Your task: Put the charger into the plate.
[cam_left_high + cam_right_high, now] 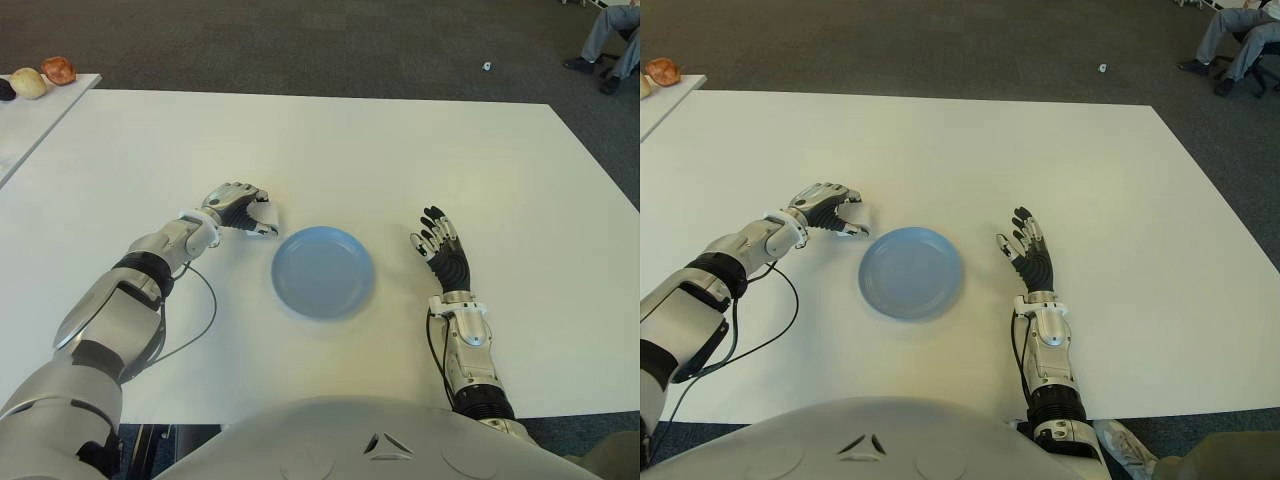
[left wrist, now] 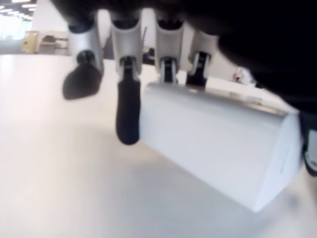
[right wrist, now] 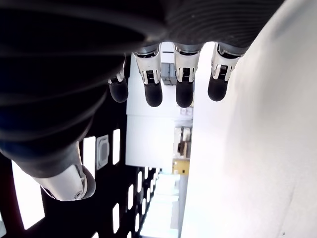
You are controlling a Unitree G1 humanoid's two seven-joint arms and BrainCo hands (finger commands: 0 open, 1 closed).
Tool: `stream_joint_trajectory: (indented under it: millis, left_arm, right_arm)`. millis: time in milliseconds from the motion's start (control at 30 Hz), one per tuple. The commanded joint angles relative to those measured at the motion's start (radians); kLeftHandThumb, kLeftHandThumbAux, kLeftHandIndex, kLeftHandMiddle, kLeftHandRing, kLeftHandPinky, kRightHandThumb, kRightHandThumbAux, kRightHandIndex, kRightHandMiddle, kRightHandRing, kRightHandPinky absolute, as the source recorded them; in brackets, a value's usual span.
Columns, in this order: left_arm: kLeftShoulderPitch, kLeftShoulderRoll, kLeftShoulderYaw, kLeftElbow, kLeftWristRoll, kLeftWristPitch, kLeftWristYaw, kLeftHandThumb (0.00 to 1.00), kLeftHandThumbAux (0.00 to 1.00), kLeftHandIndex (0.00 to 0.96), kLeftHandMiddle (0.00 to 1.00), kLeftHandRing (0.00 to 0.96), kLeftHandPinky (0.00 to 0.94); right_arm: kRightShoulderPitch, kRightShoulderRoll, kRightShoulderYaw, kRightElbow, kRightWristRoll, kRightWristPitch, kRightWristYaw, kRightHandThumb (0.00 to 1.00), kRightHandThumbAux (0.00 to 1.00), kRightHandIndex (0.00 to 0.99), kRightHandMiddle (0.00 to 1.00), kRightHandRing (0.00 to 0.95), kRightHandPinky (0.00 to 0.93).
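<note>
Fingers (image 2: 128,111) of your left hand (image 1: 236,207) curl over the white charger (image 2: 218,153), grasping it on the table (image 1: 400,150) at the blue plate's (image 1: 323,271) ten o'clock. Your right hand (image 1: 440,245) lies open at three o'clock. No writing is legible.

White boxy charger (image 2: 223,148) under curled left hand (image 1: 238,207) (on the table), beside empty blue plate (image 1: 323,271).

I see the left robot hand (image 1: 828,208) curled over something white on the surface (image 1: 1040,150), just left of the blue plate (image 1: 910,271). The right robot hand (image 1: 1025,244) shows right of the plate, fingers relaxed, holding nothing.
</note>
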Motion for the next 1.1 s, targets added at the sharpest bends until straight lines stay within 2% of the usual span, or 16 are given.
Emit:
stream_joint_trajectory:
  millis: [33, 133, 433, 533, 633, 1100]
  left_arm:
    - [0.031, 0.057, 0.054, -0.168, -0.019, -0.016, -0.044, 0.747, 0.697, 0.442, 0.831, 0.835, 0.807]
    - [0.058, 0.087, 0.092, -0.281, -0.038, -0.025, -0.080, 0.748, 0.697, 0.442, 0.838, 0.841, 0.813]
    - [0.123, 0.093, 0.147, -0.429, -0.042, -0.034, -0.109, 0.749, 0.697, 0.442, 0.847, 0.848, 0.812]
    - [0.185, 0.094, 0.169, -0.558, -0.055, -0.022, -0.137, 0.749, 0.697, 0.442, 0.850, 0.851, 0.821]
    - [0.222, 0.091, 0.188, -0.634, -0.065, -0.017, -0.165, 0.750, 0.697, 0.443, 0.853, 0.853, 0.828]
    - [0.289, 0.050, 0.199, -0.771, -0.033, -0.023, -0.200, 0.751, 0.696, 0.443, 0.852, 0.851, 0.835]
  right_arm:
    - [0.026, 0.009, 0.001, 0.032, 0.004, 0.024, 0.000, 0.000, 0.632, 0.052, 0.115, 0.091, 0.084]
    - [0.028, 0.011, 0.002, 0.026, -0.001, 0.030, -0.007, 0.000, 0.630, 0.051, 0.116, 0.092, 0.085]
    - [0.027, 0.007, 0.003, 0.031, -0.008, 0.034, -0.017, 0.000, 0.621, 0.048, 0.113, 0.091, 0.077]
    - [0.025, 0.008, 0.002, 0.035, -0.007, 0.034, -0.019, 0.000, 0.618, 0.047, 0.111, 0.088, 0.075]
    - [0.023, 0.009, 0.002, 0.038, -0.006, 0.032, -0.019, 0.000, 0.617, 0.045, 0.108, 0.086, 0.076]
    - [0.023, 0.008, 0.010, 0.031, -0.020, 0.050, -0.030, 0.000, 0.613, 0.040, 0.105, 0.083, 0.075]
